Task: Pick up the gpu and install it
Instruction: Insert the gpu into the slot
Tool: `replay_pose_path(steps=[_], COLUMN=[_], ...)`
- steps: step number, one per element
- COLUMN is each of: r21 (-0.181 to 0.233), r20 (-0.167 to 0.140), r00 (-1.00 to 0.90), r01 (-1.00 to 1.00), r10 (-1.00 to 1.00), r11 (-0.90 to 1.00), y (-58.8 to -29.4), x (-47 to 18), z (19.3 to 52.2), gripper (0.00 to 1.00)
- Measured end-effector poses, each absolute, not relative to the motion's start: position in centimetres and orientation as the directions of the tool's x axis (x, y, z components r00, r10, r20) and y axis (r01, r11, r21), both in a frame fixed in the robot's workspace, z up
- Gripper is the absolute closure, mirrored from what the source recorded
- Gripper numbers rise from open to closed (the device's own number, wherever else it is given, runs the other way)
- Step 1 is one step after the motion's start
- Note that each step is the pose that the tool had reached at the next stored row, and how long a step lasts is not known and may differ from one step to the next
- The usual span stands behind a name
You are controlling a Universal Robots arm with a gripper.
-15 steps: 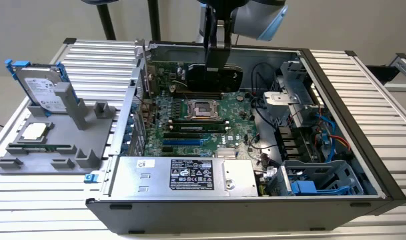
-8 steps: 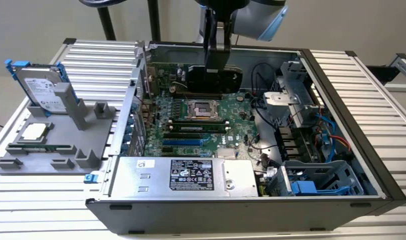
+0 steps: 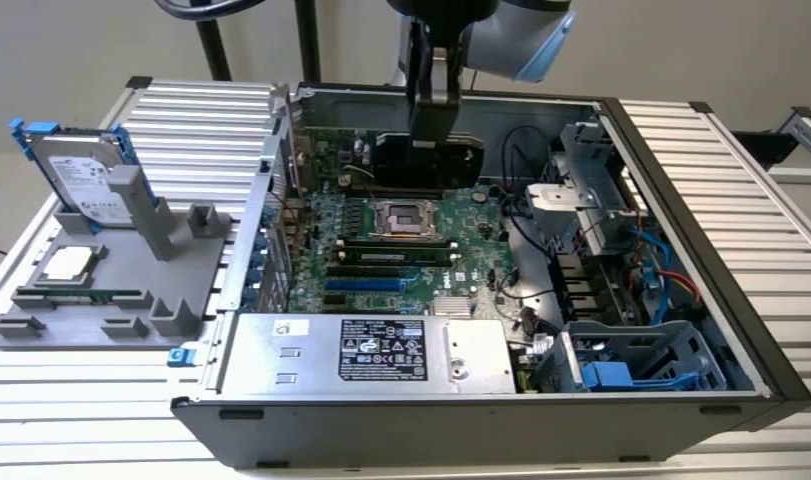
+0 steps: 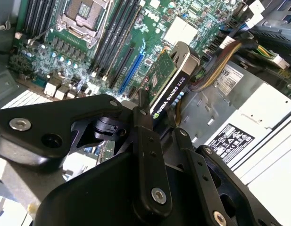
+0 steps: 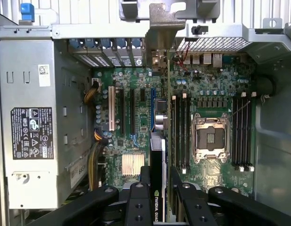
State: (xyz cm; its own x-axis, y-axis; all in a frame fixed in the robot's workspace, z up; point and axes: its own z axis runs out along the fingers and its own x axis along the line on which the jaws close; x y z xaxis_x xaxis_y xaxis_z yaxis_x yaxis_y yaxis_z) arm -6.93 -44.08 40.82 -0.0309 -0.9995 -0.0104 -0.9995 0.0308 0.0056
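Observation:
My gripper [image 3: 429, 135] is shut on the gpu [image 3: 425, 162], gripping its top edge and holding it on edge above the open computer case. In the exterior view the card shows its black cooler, over the far part of the motherboard [image 3: 378, 240]. The second wrist view shows the gpu [image 4: 170, 84] with its green board and black cooler reaching out past my gripper [image 4: 157, 120]. In the first wrist view the gpu [image 5: 157, 160] appears edge-on, its silver bracket [image 5: 162, 26] toward the case's rear wall, roughly in line with the blue slot [image 5: 152, 110]. Black fingers [image 5: 138, 202] clamp both faces.
A grey fixture [image 3: 112, 300] at the exterior view's left carries a hard drive with blue rails [image 3: 82, 175], a processor [image 3: 69, 262] and a memory stick [image 3: 85, 295]. Inside the case are the power supply [image 3: 365, 350], the CPU socket [image 3: 408, 215], cables [image 3: 545, 200] and a drive cage [image 3: 645, 360].

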Motion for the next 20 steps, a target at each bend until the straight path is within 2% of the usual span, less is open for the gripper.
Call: replay_pose_path(steps=[20], r21=[0.006], r20=[-0.01], r00=[-0.031], r01=[-1.0], r10=[-0.999], r11=[0.031], y=[-44.08], x=[-6.89], z=[40.21], gripper=[1.0])
